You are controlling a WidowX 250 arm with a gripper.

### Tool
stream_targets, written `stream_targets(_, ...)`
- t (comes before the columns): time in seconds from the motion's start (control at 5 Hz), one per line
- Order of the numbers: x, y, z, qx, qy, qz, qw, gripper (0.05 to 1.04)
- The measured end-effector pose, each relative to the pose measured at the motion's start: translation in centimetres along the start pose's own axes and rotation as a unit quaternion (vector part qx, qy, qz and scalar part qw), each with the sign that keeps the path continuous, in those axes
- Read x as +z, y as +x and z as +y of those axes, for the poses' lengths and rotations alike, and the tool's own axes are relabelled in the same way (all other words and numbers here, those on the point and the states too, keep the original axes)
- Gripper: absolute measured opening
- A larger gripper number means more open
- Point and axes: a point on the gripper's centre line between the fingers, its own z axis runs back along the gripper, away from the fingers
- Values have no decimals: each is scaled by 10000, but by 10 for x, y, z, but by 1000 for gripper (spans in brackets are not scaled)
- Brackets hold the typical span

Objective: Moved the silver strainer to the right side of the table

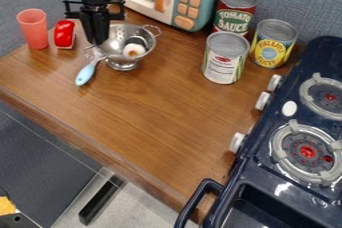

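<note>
Desk (157,104): wooden top, and the strainer sits on it up in the back left corner as I see it in the camera view. I'd carry it toward the stove side.
Stove (260,174): hard stuff with knobs along that side, so I'd set the strainer down short of it.
Gripper (99,42): hanging right at the strainer's left edge. Honestly can't tell if the jaws are clenched or released, or if they've got any metal between them.
Silver strainer (142,56): upright, looks like thin metal, so probably light and stiff. Not fragile, a bump shouldn't hurt it, but smooth metal could slip or swivel in a pinch.
Blue-handled utensil (85,73): its head end is right by the strainer's left side. Can't tell if they're caught together, so it may drag along.
Foot (123,65): narrow for that bowl, so I reckon it tips easily if I push up high. Lift straight, lower flat.
Toy food (135,49): sitting inside the bowl, loose I guess, so it could roll and shift the balance.
Loop handle (159,29): skinny wire on the right, fiddly to catch.
Rim (155,44): my pick. One jaw inside, one outside, straight down, firm squeeze.
</note>
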Motion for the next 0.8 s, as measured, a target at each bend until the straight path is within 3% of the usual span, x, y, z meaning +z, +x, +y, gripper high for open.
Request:
stream_targets(0.4, 12, -2, -4, -45, 173, -262, 9995, 872)
stream_targets(0.6, 13, -4, -8, -104, 144, -281, 9994, 1016)
stream_targets(0.8, 46, -20, -30, -490, 522, -820, 9941, 1010)
